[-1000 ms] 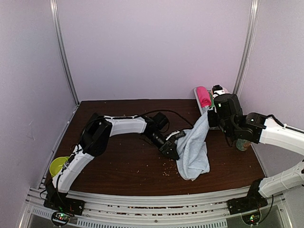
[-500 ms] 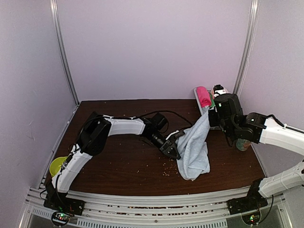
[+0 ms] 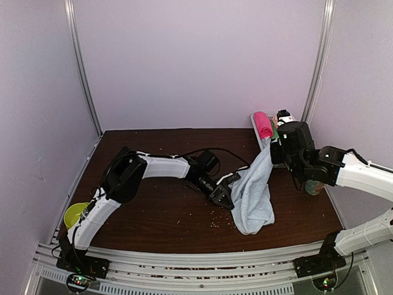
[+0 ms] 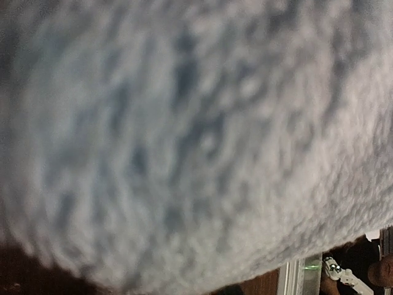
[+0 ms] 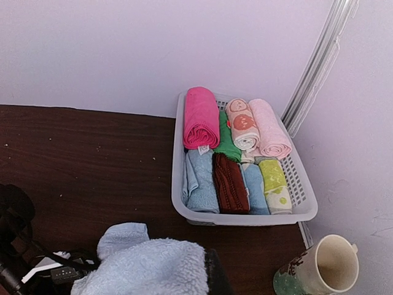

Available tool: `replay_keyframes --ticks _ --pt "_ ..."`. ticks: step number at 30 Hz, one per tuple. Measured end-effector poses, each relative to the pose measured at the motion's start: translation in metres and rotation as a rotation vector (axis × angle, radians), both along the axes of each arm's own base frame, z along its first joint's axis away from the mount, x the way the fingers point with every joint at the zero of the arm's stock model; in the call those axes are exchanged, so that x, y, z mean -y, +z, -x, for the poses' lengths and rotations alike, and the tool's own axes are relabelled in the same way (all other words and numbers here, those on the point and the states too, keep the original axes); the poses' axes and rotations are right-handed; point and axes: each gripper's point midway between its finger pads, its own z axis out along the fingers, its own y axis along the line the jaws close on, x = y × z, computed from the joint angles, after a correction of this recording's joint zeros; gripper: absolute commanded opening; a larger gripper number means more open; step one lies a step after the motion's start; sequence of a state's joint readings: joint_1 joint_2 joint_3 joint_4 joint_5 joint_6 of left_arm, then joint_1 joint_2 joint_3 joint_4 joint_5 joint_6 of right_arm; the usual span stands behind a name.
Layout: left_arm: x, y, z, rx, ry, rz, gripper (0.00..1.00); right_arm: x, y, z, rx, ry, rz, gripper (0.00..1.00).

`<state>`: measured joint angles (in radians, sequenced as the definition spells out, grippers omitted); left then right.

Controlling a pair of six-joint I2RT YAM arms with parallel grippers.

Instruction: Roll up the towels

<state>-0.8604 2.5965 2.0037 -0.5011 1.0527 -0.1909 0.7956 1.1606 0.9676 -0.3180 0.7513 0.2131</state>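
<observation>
Right, the pale blue terry towel (image 3: 255,196) is lifted at one end. The right gripper (image 3: 269,153) is clamped on its top corner, and the cloth hangs in a crumpled drape with its lower end bunched on the dark brown wooden table (image 3: 159,215). The left gripper (image 3: 226,195) is pressed in at the towel's left edge, about halfway down. Its wrist view is nothing but blue pile, so I cannot tell whether its jaws are pinched on the cloth or merely against it.

Over at the back right, the bright magenta rolled towel (image 5: 201,117) lies in the white slatted plastic basket (image 5: 245,220) among smaller rolls, so that one looks done.

My read is that this is the spreading-out step for the blue one, with no roll begun. The next move calls for a firm second hold on that left edge. Then the two corners need drawing apart and the towel laying flat before any rolling.
</observation>
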Motion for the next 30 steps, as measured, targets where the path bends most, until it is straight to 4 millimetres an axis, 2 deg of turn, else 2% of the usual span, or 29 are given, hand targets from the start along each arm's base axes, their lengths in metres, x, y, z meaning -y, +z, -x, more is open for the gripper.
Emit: replay_keyframes --ticks 1,9,11,13,15,16,19,22,24,27,30 --pt "0.001 0.000 0.000 -0.001 0.004 -0.008 0.00 0.000 0.000 0.000 0.001 -0.001 -0.001 0.00" --pt "0.000 0.003 0.002 0.007 0.008 -0.023 0.00 0.003 0.001 0.002 0.005 -0.007 0.000 0.00" --pt "-0.007 0.002 0.005 0.033 0.009 -0.047 0.00 0.003 0.001 0.002 0.004 -0.008 0.001 0.00" --pt "-0.024 0.000 0.012 0.051 0.010 -0.102 0.00 0.004 0.000 0.002 0.002 -0.008 0.005 0.00" --pt "-0.046 0.008 0.016 0.089 0.014 -0.146 0.00 0.004 -0.001 0.003 -0.002 -0.006 0.012 0.00" --pt "-0.058 0.018 0.015 0.116 0.021 -0.159 0.00 0.004 0.000 0.003 -0.002 -0.006 0.016 0.00" --pt "-0.091 0.070 -0.003 0.249 0.069 -0.141 0.00 0.003 0.004 0.001 -0.002 -0.004 0.030 0.00" --pt "-0.127 0.132 -0.036 0.429 0.163 -0.089 0.00 -0.005 0.010 -0.006 -0.007 0.014 0.043 0.00" --pt "-0.158 0.164 -0.059 0.561 0.243 -0.092 0.00 -0.018 0.012 -0.012 -0.022 0.048 0.053 0.00" --pt "-0.208 0.182 -0.086 0.707 0.353 -0.158 0.00 -0.051 0.005 -0.023 -0.075 0.135 0.099 0.00" --pt "-0.266 0.176 -0.104 0.822 0.458 -0.296 0.00 -0.102 -0.013 -0.029 -0.151 0.264 0.165 0.00"
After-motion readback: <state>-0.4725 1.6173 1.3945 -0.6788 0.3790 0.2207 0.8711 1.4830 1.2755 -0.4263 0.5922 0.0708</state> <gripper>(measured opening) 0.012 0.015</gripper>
